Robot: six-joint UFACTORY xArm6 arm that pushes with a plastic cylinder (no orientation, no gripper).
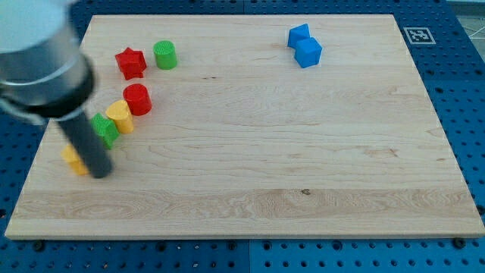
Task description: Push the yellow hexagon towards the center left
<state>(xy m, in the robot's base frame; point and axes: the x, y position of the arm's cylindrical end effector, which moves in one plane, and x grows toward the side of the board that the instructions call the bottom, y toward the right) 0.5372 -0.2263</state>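
A yellow block (120,116) that looks heart-shaped sits at the view's left, touching a green block (105,130) on its lower left and a red cylinder (137,99) on its upper right. A second yellow block (73,161) lies lower left, partly hidden by the rod, so its shape cannot be made out. My tip (101,174) rests on the board just right of this second yellow block and below the green block.
A red star (130,62) and a green cylinder (164,54) sit at the upper left. Two blue blocks (299,35) (308,53) touch each other at the upper right. The board's left edge (47,144) is close to my tip.
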